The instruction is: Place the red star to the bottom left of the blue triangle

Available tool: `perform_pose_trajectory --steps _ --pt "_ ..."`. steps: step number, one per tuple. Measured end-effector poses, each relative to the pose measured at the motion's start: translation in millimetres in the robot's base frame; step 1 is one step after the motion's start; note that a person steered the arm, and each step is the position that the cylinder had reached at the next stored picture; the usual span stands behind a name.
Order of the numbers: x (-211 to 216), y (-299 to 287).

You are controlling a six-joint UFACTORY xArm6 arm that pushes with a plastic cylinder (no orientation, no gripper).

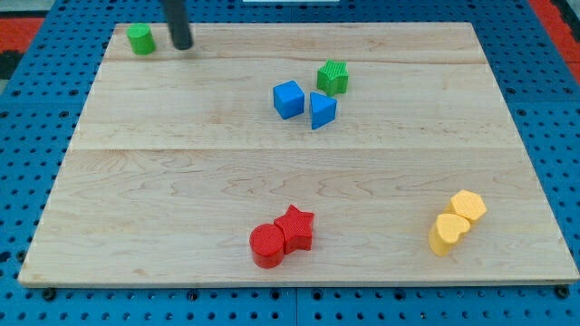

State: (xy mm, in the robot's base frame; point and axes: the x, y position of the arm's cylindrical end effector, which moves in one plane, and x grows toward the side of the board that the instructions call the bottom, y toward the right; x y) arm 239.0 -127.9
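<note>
The red star (296, 227) lies near the view's bottom centre of the wooden board, touching a red cylinder (267, 245) at its lower left. The blue triangle (322, 110) lies above the centre, far above the star, next to a blue cube (288, 99) on its left and a green star-shaped block (333, 78) just above it. My tip (183, 44) is at the view's top left, far from the red star and to the right of a green cylinder (140, 39).
Two yellow blocks (468, 206) (447, 233) touch each other at the view's bottom right. The board (181, 181) rests on a blue pegboard surface; its edges frame the work area.
</note>
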Motion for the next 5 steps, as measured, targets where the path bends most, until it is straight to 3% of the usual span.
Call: perform_pose_trajectory --steps 1,3,4,5 --pt "-8 65" --pt "-6 80" --pt "14 166" --pt "75 214"
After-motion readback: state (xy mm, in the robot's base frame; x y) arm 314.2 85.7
